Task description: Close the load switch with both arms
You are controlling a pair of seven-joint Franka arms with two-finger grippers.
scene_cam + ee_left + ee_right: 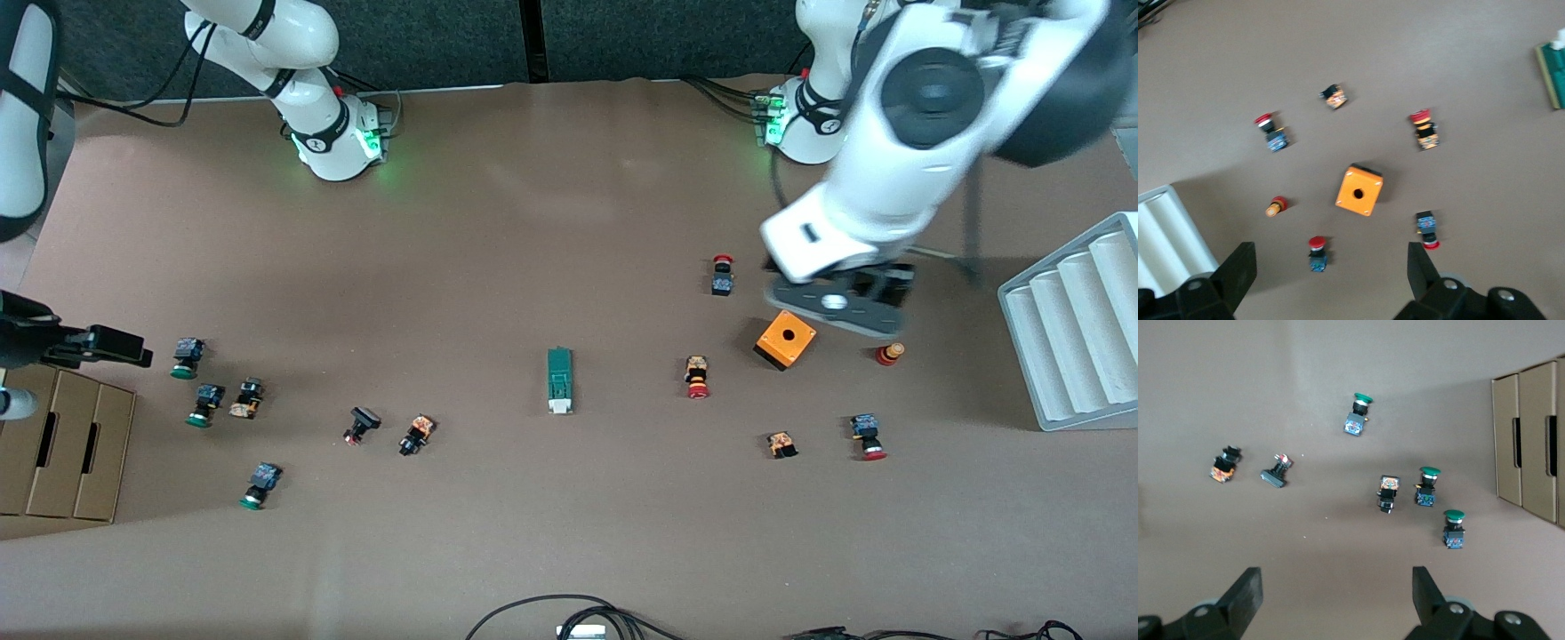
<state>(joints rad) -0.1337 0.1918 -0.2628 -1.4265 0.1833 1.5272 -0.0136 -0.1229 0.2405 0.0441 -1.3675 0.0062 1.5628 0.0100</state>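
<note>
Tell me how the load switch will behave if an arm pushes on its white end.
The load switch lies flat and long on the bare table, so it probably won't roll or tip. Nothing braces it, so a push on the white end would likely slide the whole block. It looks rigid, probably light, which suggests one hand should hold it while the other pushes.

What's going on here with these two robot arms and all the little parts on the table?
Nothing is held yet. The load switch lies untouched mid-table among scattered push buttons. The left gripper hangs open above the orange box, toward the left arm's end. The right gripper is open too, up over the green-capped buttons beside the cardboard boxes at the right arm's end.
</note>
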